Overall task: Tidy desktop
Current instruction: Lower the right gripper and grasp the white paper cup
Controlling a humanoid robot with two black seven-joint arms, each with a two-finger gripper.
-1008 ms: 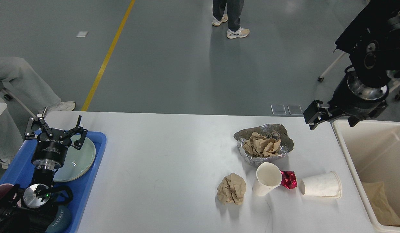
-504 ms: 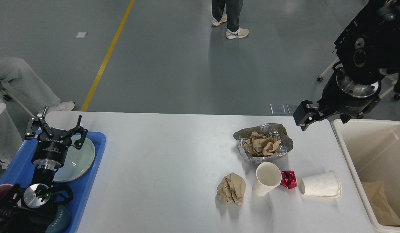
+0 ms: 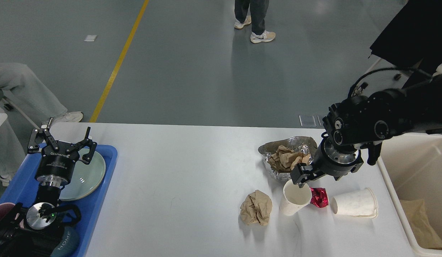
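The white table (image 3: 192, 178) fills the view's lower part, litter grouped at its right side. Right tool (image 3: 302, 175) is seen just above the upright paper cup (image 3: 295, 197); its fingers are open. Left tool (image 3: 60, 141) is held spread over the blue tray (image 3: 99, 200) w/ plate (image 3: 85, 178).

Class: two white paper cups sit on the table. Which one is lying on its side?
The paper cup on the right, beside the cream bin. The other cup, under the right pincer, stands with its mouth upward.

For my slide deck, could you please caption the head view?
Right gripper poised above upright paper cup amid litter on the desktop.
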